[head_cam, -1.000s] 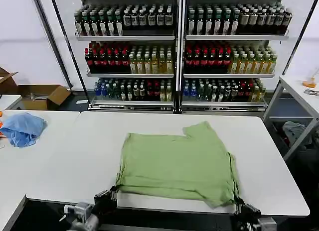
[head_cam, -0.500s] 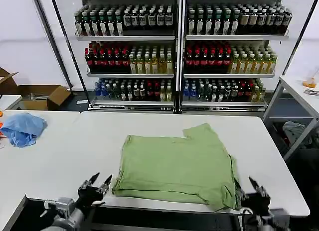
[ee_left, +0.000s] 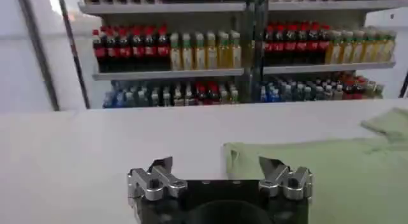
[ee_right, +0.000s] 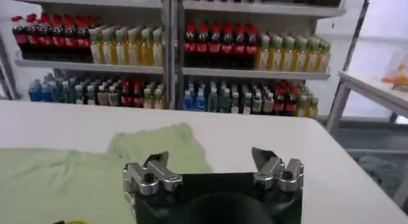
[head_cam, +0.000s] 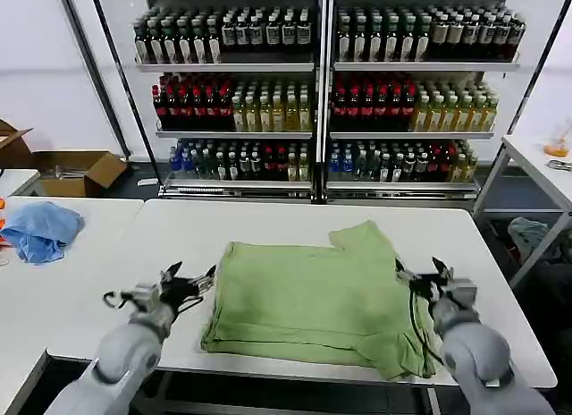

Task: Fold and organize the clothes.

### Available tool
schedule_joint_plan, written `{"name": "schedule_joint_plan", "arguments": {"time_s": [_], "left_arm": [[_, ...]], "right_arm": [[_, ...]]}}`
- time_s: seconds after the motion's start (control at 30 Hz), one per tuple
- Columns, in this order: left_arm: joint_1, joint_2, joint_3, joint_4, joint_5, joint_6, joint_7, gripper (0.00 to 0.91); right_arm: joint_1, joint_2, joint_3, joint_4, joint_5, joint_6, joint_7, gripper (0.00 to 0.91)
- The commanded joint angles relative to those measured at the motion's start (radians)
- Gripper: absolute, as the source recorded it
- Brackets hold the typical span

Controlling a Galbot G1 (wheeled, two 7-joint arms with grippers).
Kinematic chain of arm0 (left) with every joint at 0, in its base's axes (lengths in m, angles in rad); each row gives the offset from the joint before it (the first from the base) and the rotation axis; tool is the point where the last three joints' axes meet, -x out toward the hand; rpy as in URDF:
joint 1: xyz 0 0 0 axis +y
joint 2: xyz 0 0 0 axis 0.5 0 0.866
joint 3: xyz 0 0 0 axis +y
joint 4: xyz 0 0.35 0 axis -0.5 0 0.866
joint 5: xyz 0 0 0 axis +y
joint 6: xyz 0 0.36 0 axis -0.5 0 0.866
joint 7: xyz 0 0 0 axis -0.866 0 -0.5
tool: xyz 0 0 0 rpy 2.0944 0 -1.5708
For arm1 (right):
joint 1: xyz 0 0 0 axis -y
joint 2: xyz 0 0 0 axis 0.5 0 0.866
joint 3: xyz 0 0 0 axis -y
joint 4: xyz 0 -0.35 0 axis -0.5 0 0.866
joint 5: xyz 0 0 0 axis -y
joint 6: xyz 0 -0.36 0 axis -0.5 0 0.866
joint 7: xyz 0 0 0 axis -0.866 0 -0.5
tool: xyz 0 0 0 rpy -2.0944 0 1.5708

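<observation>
A big light green shirt (head_cam: 317, 299) lies flat on the white bench (head_cam: 179, 245), a bit to the right of the middle. It is partly folded, and one sleeve sticks out at the far right corner. The near edge of the shirt is close to the front edge of the bench. The left gripper (head_cam: 189, 282) is over the bench just beside the left edge of the shirt, and its jaws are wide apart with nothing in them. From the left wrist, the left gripper (ee_left: 220, 174) points at the bare bench to the left of the shirt (ee_left: 319, 174). The right gripper (head_cam: 424, 274) is at the right edge of the shirt, and its jaws are wide apart too, holding nothing. From the right wrist, the right gripper (ee_right: 212, 168) sits above the shirt (ee_right: 76, 177) near the sleeve. A small blue cloth (head_cam: 37, 231) lies far off on another bench to the left. Behind the bench stands a shelf (head_cam: 322, 93) full of bottles.
</observation>
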Motion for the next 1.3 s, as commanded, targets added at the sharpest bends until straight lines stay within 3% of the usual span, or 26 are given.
{"name": "schedule_joint_plan", "arguments": {"time_s": [0.03, 0.27, 0.57, 0.6, 0.67, 0.7, 0.73, 0.8, 0.97, 1.3], "left_arm": [[-0.421, -0.103, 0.267, 0.434, -0.004, 0.007, 0.044, 0.907], [-0.46, -0.135, 0.304, 0.542, 0.011, -0.001, 0.063, 0.907], [-0.454, -0.14, 0.303, 0.557, 0.006, 0.004, 0.076, 0.907], [-0.452, -0.139, 0.304, 0.554, 0.006, 0.004, 0.076, 0.816], [-0.449, -0.134, 0.305, 0.55, 0.006, 0.006, 0.079, 0.494], [-0.446, -0.132, 0.306, 0.547, 0.005, 0.007, 0.081, 0.272], [-0.443, -0.13, 0.306, 0.543, 0.004, 0.009, 0.083, 0.111], [-0.436, -0.125, 0.306, 0.532, -0.001, 0.013, 0.088, 0.05], [-0.425, -0.121, 0.301, 0.52, -0.024, 0.026, 0.103, 0.03], [-0.409, -0.118, 0.286, 0.51, -0.04, 0.024, 0.116, 0.03]], "right_arm": [[0.465, 0.07, -0.207, -0.505, 0.06, -0.024, -0.032, 0.907], [0.567, 0.139, -0.255, -0.71, 0.049, -0.024, -0.072, 0.907], [0.596, 0.198, -0.276, -0.82, 0.034, -0.025, -0.117, 0.907], [0.595, 0.2, -0.278, -0.822, 0.034, -0.025, -0.123, 0.836], [0.595, 0.205, -0.284, -0.833, 0.035, -0.025, -0.138, 0.705], [0.595, 0.208, -0.287, -0.841, 0.035, -0.025, -0.152, 0.534], [0.595, 0.209, -0.288, -0.845, 0.035, -0.025, -0.156, 0.212], [0.597, 0.213, -0.295, -0.862, 0.035, -0.026, -0.17, 0.02], [0.598, 0.215, -0.309, -0.873, 0.036, -0.026, -0.204, 0.0], [0.575, 0.197, -0.298, -0.846, 0.045, -0.025, -0.206, 0.0]]}}
